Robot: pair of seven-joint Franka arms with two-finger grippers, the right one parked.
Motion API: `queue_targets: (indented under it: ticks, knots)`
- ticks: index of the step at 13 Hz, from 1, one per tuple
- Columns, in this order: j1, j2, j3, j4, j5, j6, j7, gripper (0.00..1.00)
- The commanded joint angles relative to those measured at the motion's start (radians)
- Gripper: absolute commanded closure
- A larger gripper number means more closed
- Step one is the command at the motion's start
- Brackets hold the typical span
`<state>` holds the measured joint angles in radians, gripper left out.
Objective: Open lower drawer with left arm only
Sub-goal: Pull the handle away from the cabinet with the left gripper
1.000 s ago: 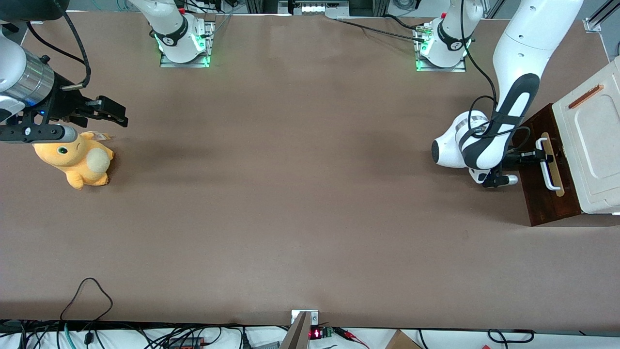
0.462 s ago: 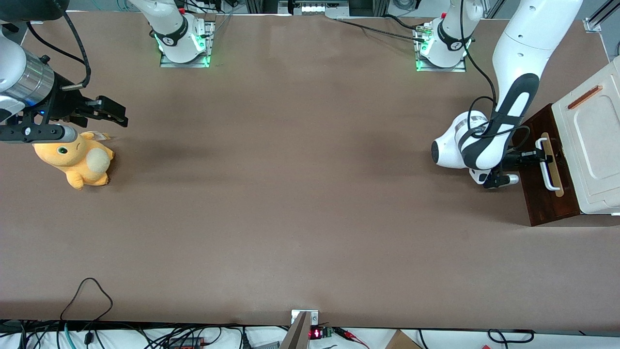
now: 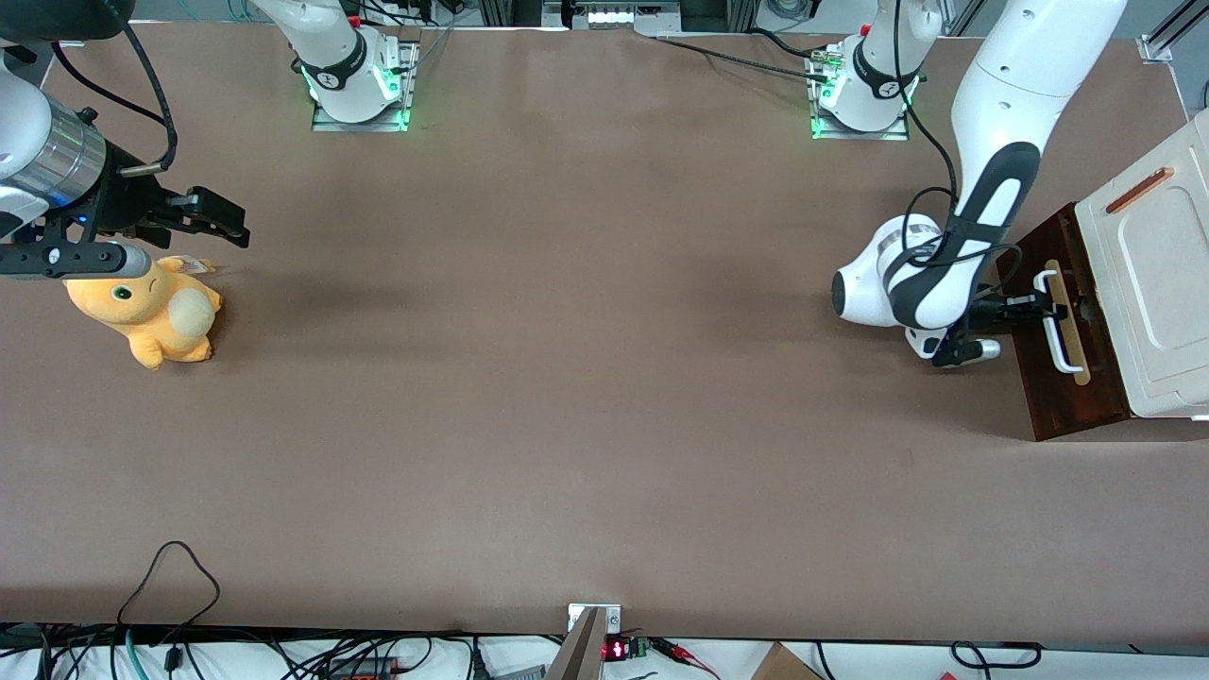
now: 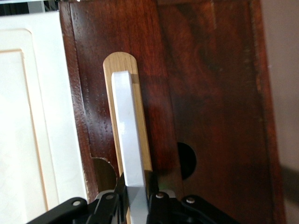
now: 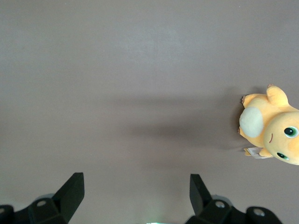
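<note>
**One drawer handle held by the left gripper**

One lower drawer [image 3: 1058, 340] stands at the right edge of the front view, toward the working arm's end of the table [image 3: 567, 378]. Its dark brown front shows under the cream-white cabinet top [image 3: 1148, 302], which hides the rest of the cabinet and is itself cut off by the frame edge. No pale inside wood shows. One white bar handle [image 4: 128, 154] lies on one tan wooden strip [image 4: 140, 116]; in the front view the handle [image 3: 1056, 321] is partly covered by the gripper.

The left arm [image 3: 982, 189] reaches down from the upper right of the front view, and its upper part is cut off. The gripper [image 3: 1034, 305] is at the handle, at the end of it farther from the front camera. In the wrist view the gripper [image 4: 135, 196] has its two fingers [image 4: 120, 189] close on both sides of the white bar, holding it; the finger bases are cut off by the frame. Two round holes show in the drawer front, half hidden, one on each side of the strip.

One yellow plush toy [image 3: 151, 312] lies toward the parked arm's end, well apart. Between toy and drawer the brown table gives wide open room.
</note>
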<state>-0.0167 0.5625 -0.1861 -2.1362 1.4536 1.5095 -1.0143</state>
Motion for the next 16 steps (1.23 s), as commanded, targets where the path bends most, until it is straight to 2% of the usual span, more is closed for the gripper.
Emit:
queue_targets:
  ticks: [1, 11, 13, 16]
  knots:
    - [-0.057, 0.002, -0.036, 0.045, 0.008, 0.006, 0.046, 1.0]
    - [-0.091, -0.003, -0.102, 0.05, -0.025, -0.003, 0.049, 1.0]
    - [-0.091, -0.004, -0.119, 0.068, -0.059, -0.005, 0.049, 1.0]
    - [-0.094, -0.006, -0.125, 0.07, -0.068, -0.012, 0.048, 1.0]
